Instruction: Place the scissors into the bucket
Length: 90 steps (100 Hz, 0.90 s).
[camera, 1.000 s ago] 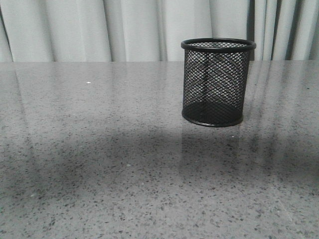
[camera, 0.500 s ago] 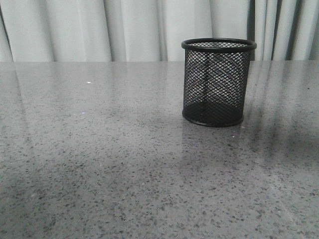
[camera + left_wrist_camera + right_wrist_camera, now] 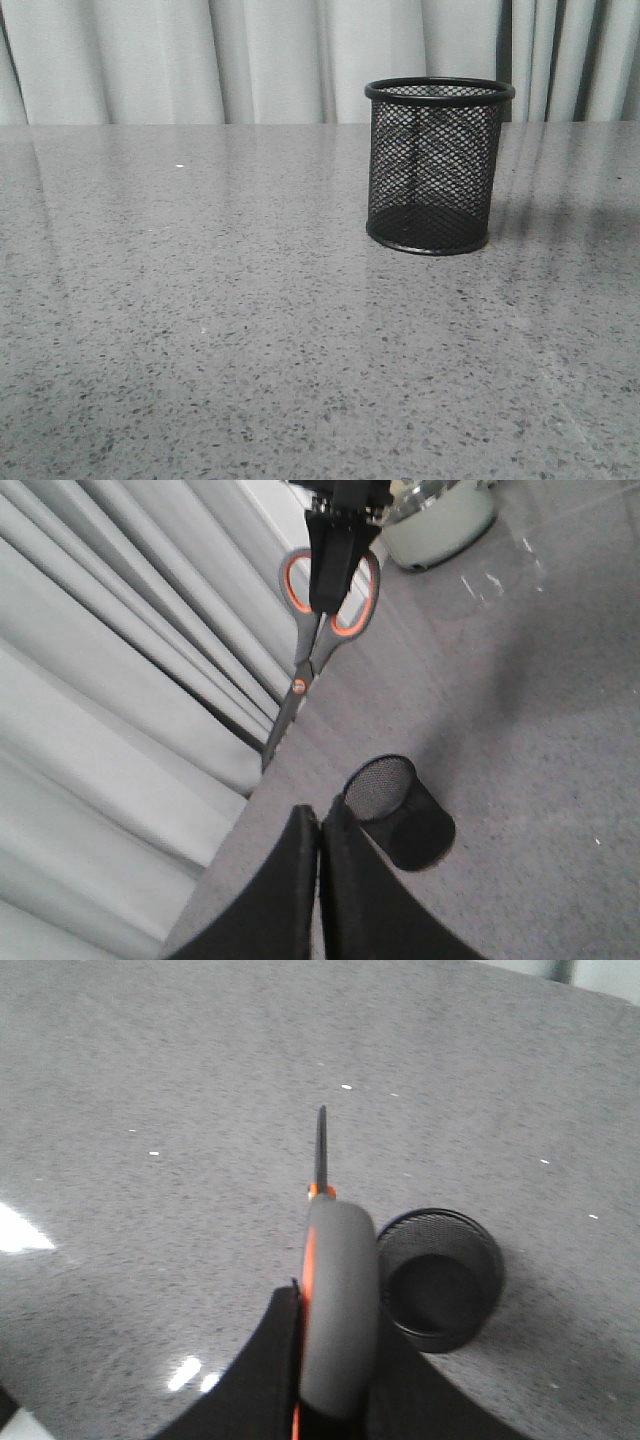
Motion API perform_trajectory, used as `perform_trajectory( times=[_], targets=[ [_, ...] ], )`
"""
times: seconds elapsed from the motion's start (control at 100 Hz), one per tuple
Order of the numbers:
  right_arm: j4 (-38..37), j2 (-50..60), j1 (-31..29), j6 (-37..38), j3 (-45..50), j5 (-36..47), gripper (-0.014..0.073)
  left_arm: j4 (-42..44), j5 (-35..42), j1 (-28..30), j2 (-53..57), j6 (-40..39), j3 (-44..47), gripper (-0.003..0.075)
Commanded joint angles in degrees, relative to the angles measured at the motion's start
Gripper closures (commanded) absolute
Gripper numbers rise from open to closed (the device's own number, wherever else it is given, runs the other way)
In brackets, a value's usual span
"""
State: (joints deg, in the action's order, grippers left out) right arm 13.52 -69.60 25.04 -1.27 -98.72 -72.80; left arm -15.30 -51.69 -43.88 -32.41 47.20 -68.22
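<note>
The black wire-mesh cup (image 3: 439, 165) stands empty on the speckled grey table (image 3: 200, 330). The right claw (image 3: 330, 1390) pinches the grey-and-orange scissors (image 3: 320, 630) aloft, blades down. The left claw (image 3: 320, 880) is closed, empty.

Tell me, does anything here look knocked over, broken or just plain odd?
Nothing stands out. The bucket stands upright and empty on the table. The scissors hang blades-down in the air, held by the handles in the right claw, off to one side of the bucket. The left claw is shut and empty.
</note>
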Motion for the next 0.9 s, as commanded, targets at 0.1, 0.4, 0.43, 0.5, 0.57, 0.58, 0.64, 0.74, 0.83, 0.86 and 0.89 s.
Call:
perform_trajectory(
  times=[0.1, 0.4, 0.43, 0.5, 0.57, 0.58, 0.64, 0.74, 0.83, 0.86, 0.89],
  targets=[
    [-6.0, 7.7, -0.4, 2.5, 8.5, -2.8, 0.0658, 0.2, -1.9, -0.2, -0.4, -1.9, -1.2, 0.0741],
    [-6.6, 7.2, -0.4, 3.8, 17.3, -2.6, 0.0658, 6.3, -3.0, -0.2, -0.4, -1.9, -1.2, 0.0741],
    [-6.6, 6.0, -0.4, 3.7, 16.9, -2.6, 0.0658, 6.6, -2.9, -0.2, -0.5, -1.9, -1.2, 0.0741],
    [-6.6, 2.9, -0.4, 3.6, 15.6, -2.6, 0.0658, 7.0, -2.8, -0.2, -0.5, -1.9, -1.2, 0.0741],
    [-6.6, -0.4, -0.4, 3.0, 13.8, -2.6, 0.0658, 7.0, -2.8, -0.2, -0.5, -1.9, -1.2, 0.0741],
    [-6.6, -1.1, -0.4, 2.9, 13.4, -2.6, 0.0658, 7.0, -2.8, -0.2, -0.5, -1.9, -1.2, 0.0741],
    [-6.6, -3.9, -0.4, 3.0, 11.7, -2.6, 0.0658, 6.9, -2.8, -0.2, -0.5, -2.0, -1.2, 0.0741],
    [-6.6, -8.8, -0.4, 2.1, 8.6, -2.6, 0.0658, 6.2, -2.8, -0.2, -0.5, -2.1, -1.2, 0.0741],
    [-6.6, -12.8, -0.4, 1.3, 6.3, -2.6, 0.0658, 4.2, -2.8, -0.2, -0.5, -2.1, -1.2, 0.0741],
    [-6.6, -14.2, -0.4, 1.3, 5.6, -2.6, 0.0658, 3.3, -2.8, -0.2, -0.5, -2.1, -1.2, 0.0741],
    [-6.6, -15.2, -0.4, 1.3, 5.0, -2.6, 0.0658, 2.4, -2.8, -0.2, -0.5, -2.1, -1.2, 0.0741]
  ],
)
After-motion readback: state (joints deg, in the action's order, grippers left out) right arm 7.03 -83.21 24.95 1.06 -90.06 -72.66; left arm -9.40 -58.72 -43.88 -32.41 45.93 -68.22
